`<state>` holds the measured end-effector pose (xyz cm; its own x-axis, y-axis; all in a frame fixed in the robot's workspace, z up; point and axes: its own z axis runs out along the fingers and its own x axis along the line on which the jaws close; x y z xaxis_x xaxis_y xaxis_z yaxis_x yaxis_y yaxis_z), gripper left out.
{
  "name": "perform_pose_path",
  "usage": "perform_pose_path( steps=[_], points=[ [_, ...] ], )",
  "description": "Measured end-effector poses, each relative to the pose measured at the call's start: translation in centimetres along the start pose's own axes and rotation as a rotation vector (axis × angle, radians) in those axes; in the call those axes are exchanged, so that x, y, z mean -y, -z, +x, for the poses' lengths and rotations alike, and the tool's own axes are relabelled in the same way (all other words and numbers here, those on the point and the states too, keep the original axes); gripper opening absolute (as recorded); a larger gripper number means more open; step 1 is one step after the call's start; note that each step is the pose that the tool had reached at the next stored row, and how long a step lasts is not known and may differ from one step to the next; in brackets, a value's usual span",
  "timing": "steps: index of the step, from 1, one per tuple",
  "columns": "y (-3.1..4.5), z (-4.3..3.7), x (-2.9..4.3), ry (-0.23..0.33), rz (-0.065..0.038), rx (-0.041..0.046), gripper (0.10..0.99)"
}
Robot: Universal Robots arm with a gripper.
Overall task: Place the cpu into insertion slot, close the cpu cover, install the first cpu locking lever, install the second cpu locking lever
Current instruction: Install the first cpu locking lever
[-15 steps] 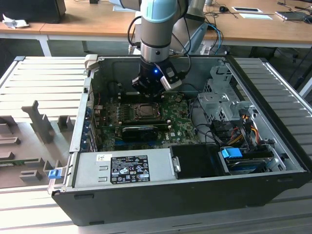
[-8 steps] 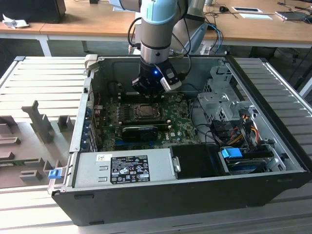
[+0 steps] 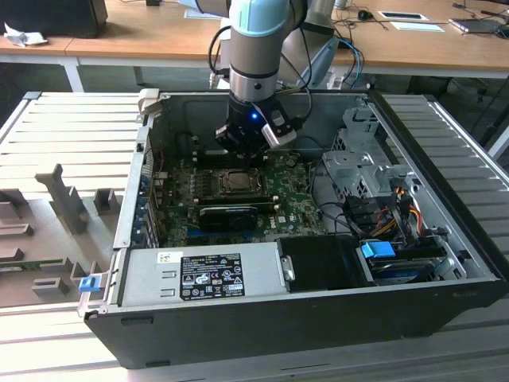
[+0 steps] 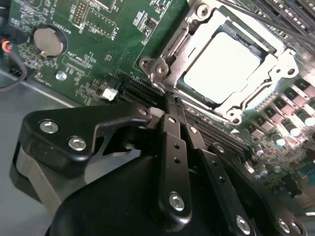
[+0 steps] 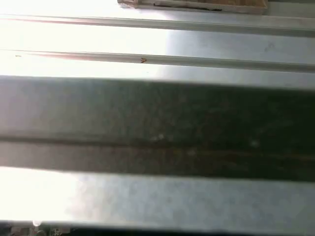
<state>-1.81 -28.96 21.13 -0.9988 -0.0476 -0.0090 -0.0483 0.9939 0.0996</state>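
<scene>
The cpu lies flat in the socket on the green motherboard, its pale silver top showing through the window of the cpu cover. The metal cover frame lies down around the chip. In the exterior view the socket sits mid-board inside the open computer case. My gripper hangs just beside one corner of the socket, its black fingers pressed together with nothing between them. From the exterior view, my gripper is low over the socket's far edge.
The case walls surround the board. A power supply lies along the near side, and drive bays with cables fill the exterior view's right. A coin battery sits on the board. A grey metal wall is close to the wrist.
</scene>
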Motion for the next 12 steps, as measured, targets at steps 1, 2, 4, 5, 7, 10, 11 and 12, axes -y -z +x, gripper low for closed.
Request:
perform_pose_path(
  steps=[1, 2, 4, 5, 7, 10, 11, 12],
  points=[
    [0.54, -0.01, -0.05, 0.000, 0.004, -0.0002, 0.106],
    [0.58, -0.01, -0.06, 0.000, 0.005, -0.0003, 0.106],
    [0.60, 0.01, 0.14, 0.000, 0.005, -0.0001, 0.106],
    [0.62, 0.01, 0.28, 0.000, 0.005, -0.0003, 0.106],
    [0.64, 0.02, 0.51, 0.000, 0.006, -0.0002, 0.106],
    [0.66, 0.03, 0.73, 0.000, 0.007, -0.0003, 0.106],
    [0.67, 0.04, 0.81, 0.000, 0.007, -0.0004, 0.106],
    [0.67, 0.04, 0.86, 0.000, 0.007, -0.0004, 0.106]
  ],
)
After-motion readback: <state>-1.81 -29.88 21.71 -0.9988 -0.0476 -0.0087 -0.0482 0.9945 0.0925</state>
